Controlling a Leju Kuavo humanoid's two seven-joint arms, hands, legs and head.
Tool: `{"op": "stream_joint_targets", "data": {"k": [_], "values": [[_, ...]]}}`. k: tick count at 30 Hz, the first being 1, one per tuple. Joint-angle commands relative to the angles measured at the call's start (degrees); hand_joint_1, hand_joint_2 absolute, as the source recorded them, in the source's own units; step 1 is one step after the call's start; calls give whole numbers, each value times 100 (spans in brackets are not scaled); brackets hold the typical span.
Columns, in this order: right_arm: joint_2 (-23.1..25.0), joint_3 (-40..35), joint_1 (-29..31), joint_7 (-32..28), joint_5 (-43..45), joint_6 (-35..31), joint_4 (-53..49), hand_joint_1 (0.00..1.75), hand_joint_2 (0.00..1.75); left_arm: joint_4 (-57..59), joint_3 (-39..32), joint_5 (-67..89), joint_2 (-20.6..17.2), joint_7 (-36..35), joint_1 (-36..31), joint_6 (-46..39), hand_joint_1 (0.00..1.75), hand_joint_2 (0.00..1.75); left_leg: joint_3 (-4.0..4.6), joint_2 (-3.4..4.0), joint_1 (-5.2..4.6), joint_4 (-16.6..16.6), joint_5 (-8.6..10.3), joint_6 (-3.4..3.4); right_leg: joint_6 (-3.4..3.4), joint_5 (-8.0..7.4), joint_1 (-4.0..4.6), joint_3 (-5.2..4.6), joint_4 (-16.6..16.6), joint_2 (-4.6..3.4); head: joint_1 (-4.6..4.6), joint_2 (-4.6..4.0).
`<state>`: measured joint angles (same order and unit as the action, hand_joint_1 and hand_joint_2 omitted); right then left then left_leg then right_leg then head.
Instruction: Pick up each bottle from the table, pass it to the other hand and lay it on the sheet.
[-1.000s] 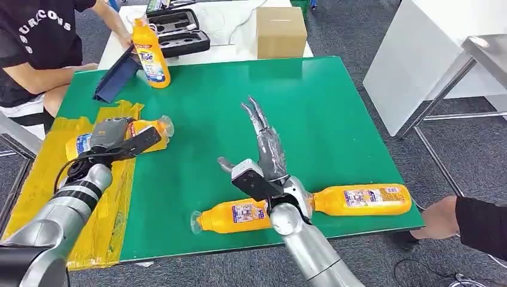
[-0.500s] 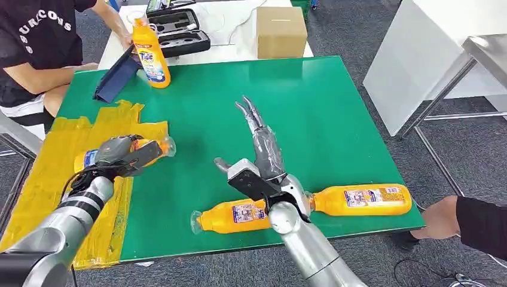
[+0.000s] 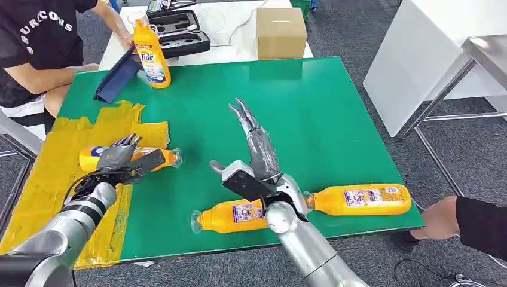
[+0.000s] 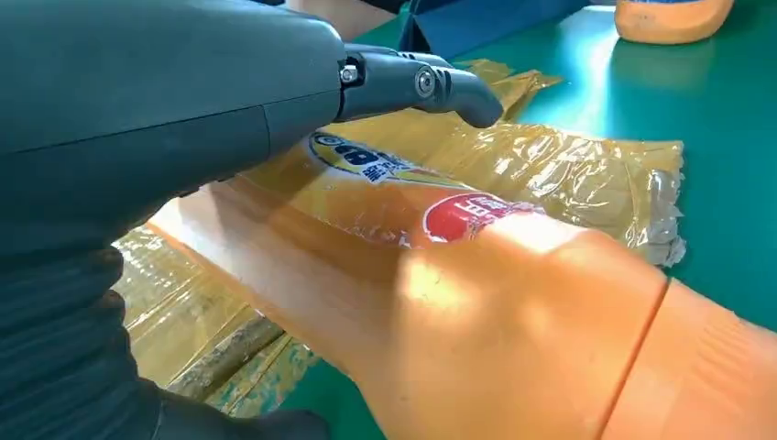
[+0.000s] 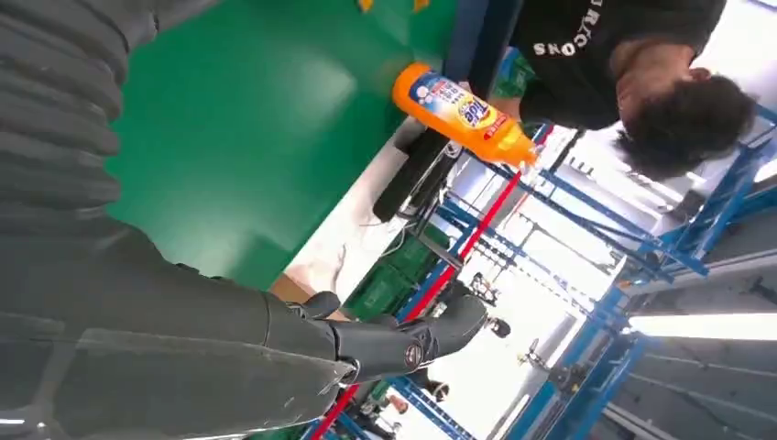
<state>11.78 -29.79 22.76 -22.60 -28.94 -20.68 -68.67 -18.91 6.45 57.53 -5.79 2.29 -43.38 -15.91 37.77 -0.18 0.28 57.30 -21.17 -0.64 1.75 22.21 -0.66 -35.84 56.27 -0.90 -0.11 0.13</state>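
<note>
Green-topped rectangular table (image 3: 311, 101), crinkled yellow plastic sheet (image 3: 54, 173) at its left edge, two orange bottles (image 3: 230, 216) (image 3: 359, 200) lying along the near edge, upright orange detergent bottle (image 3: 149, 54) and tilted dark blue tablet (image 3: 115, 76) at the far left corner.

Orange bottles (image 3: 359, 200) with blue-and-white labels, a yellow sheet (image 3: 72, 143), a green table (image 3: 323, 119).

Bright, even overhead light; green table (image 3: 335, 107) evenly lit in head view, soft short shadows. Left wrist view: near bottle (image 4: 513, 321) blurred, out of focus toward 5 o'clock, glare on yellow sheet (image 4: 568, 165). Right wrist view: ceiling strip light (image 5: 705, 325) blown out at 4 o'clock, background washed
</note>
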Motion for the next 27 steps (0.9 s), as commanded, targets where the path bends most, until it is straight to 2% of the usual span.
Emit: {"op": "stream_joint_targets", "data": {"k": [1,7,13,14,15,17,20,22,23,24,26,27], "values": [[-108,-121,238,-40,86,-5,446,0,175,332,-428,-310,155,410,94,-103,0,175,-27,6,-3,-7,-6,2,-4,4,-1,24,-5,0,0,0],[-113,-118,236,-42,87,-6,448,0,175,332,-432,-311,155,413,79,-87,0,175,-20,1,-1,-4,4,10,-3,3,0,18,-3,3,0,0],[-223,-160,148,-96,81,133,392,0,175,-31,-689,-591,273,1944,148,-163,0,175,-19,-6,0,-4,5,9,-3,4,1,20,-4,10,0,0],[-252,-206,151,-109,139,313,402,0,175,-108,-714,-668,289,2148,170,-88,0,175,-28,-8,1,-3,0,10,-5,10,3,30,-4,14,0,0],[-354,-254,141,-235,517,961,366,0,175,-333,-687,-820,298,2739,281,109,0,175,-15,-12,1,-3,7,8,-2,4,2,17,-4,15,0,0],[-558,-308,90,-603,1078,1860,268,0,175,-786,-607,-1201,279,3705,536,577,0,175,-16,-11,1,-5,6,7,-2,4,2,19,-7,13,2,0],[-646,-298,50,-659,1112,1973,233,0,175,-1173,-463,-1439,250,3771,744,782,0,175,-21,-9,2,-2,-1,7,-3,9,2,25,-7,15,0,0],[-721,-335,19,-716,1245,2336,171,0,175,-2487,387,-2507,-37,3771,1278,1394,0,175,-23,-5,1,-2,-2,9,-4,10,-1,24,-5,13,2,0],[-779,-354,-5,-771,1320,2528,132,0,175,-3322,905,-3526,-370,3771,1639,2002,0,175,-9,-1,0,-2,2,8,-2,4,-2,10,-5,5,4,0],[-841,-367,-32,-861,1475,2792,84,0,175,-3934,1109,-4073,-606,3771,1923,2257,0,175,-18,8,1,1,-7,10,-6,9,0,18,-2,-1,2,0],[-902,-367,-97,-914,1602,3010,3,0,175,-4527,1255,-4594,-819,3771,2173,2413,0,175,-19,26,3,3,-13,13,-8,7,2,11,-2,-19,4,0],[-911,-363,-111,-913,1621,3047,-13,0,175,-4616,1265,-4694,-850,3771,2212,2436,0,175,-6,11,4,2,-7,13,-6,5,5,4,-4,-7,2,0]]}}
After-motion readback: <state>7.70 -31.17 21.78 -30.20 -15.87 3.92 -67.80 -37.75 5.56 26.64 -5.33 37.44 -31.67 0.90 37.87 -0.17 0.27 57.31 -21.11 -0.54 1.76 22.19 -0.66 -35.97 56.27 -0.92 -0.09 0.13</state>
